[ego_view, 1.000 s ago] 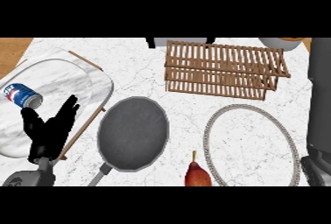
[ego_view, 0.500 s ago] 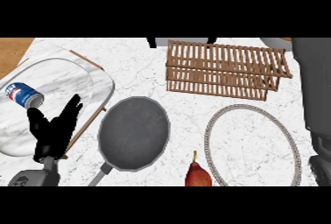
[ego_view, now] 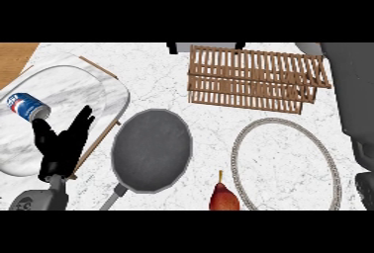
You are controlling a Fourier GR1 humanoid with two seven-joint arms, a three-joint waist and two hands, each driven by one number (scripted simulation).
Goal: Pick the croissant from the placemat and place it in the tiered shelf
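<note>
While the right forearm [ego_view: 350, 94] swings in, no croissant shows.
Left hand [ego_view: 62, 141] (open, empty) drifts toward counter's [ego_view: 146, 74] centre; right hand unseen.

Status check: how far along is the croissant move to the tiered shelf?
Done: nothing visible; no croissant shows in the tiered shelf. In hand: unclear. The left hand rests open by the tray, holding nothing; the right forearm fills the right edge, its hand out of sight. No croissant shows on the round placemat either. Left: placing it in the shelf.
</note>
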